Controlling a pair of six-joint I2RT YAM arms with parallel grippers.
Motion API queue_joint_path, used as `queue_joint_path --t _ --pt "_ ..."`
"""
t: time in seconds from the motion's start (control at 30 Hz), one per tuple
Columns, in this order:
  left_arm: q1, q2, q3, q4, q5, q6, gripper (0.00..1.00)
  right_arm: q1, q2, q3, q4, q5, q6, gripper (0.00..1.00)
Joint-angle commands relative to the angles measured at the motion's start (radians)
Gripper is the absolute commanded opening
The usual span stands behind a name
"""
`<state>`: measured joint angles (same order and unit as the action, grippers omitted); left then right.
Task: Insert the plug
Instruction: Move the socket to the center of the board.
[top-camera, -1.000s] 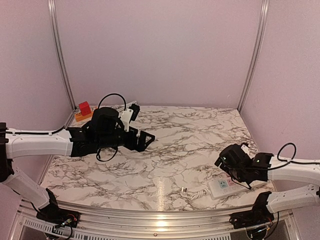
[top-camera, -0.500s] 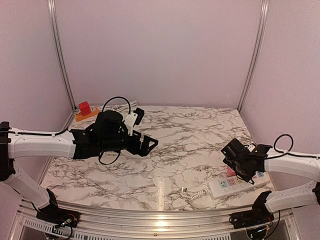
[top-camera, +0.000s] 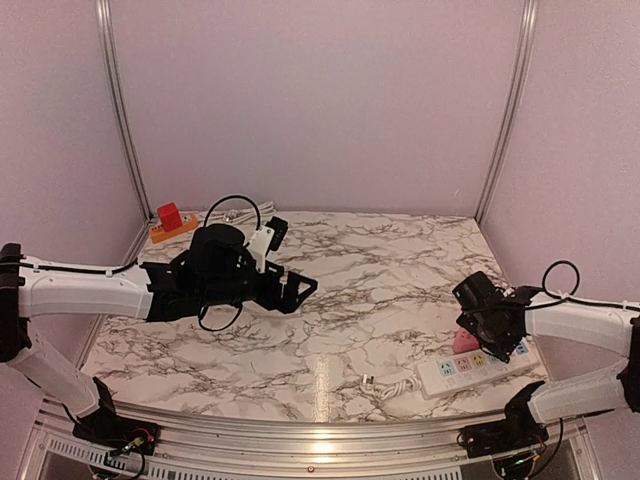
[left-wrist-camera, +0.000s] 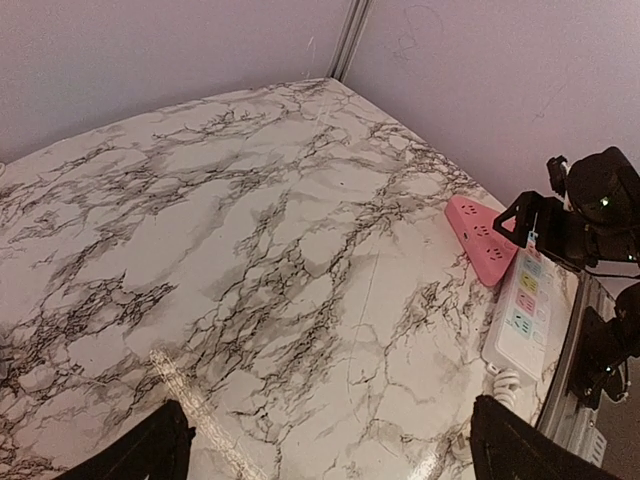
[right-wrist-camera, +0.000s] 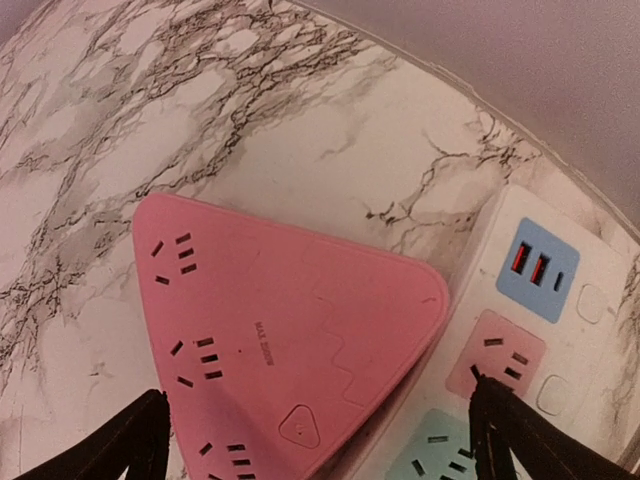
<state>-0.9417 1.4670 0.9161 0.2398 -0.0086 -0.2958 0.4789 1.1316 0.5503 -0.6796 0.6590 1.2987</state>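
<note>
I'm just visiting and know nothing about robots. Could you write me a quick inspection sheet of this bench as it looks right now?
Surface: marble-pattern table, glare streak near the front.
Job's things: white power strip at the right front edge; pink triangular adapter against its long back side; loose white plug lying left of the strip.
Clutter: red-and-orange object in the back left corner, too small to identify.
Grippers: left gripper open, above the table's left half; right gripper open, over the adapter.
Cables: white cord joining plug and strip; black cable looping over the left arm.
Surroundings: plain lilac walls, metal posts.
</note>
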Motion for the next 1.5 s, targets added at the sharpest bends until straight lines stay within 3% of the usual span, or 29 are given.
queue_joint_path --t 0.0,0.4,0.77,0.97,1.2,1.47 --pt "-0.004 0.002 -0.018 0.041 0.033 -0.01 0.99 -0.009 0.058 0.009 0.084 0.007 -0.06 0.99" --pt "-0.003 0.03 -0.031 0.062 0.045 -0.027 0.99 -0.003 0.1 0.021 0.284 -0.031 -0.281 0.98" --pt "-0.004 0.053 -0.028 0.067 0.058 -0.034 0.99 -0.004 0.259 0.098 0.254 0.005 -0.253 0.98" --pt "-0.004 0.05 -0.04 0.07 0.049 -0.034 0.99 -0.024 0.267 0.111 0.259 0.027 -0.221 0.99" --pt "-0.004 0.047 -0.055 0.076 0.05 -0.038 0.99 -0.104 0.331 0.16 0.271 -0.03 -0.255 0.98" --pt "-0.004 0.048 -0.064 0.082 0.05 -0.037 0.99 -0.122 0.371 0.198 0.397 -0.101 -0.396 0.99"
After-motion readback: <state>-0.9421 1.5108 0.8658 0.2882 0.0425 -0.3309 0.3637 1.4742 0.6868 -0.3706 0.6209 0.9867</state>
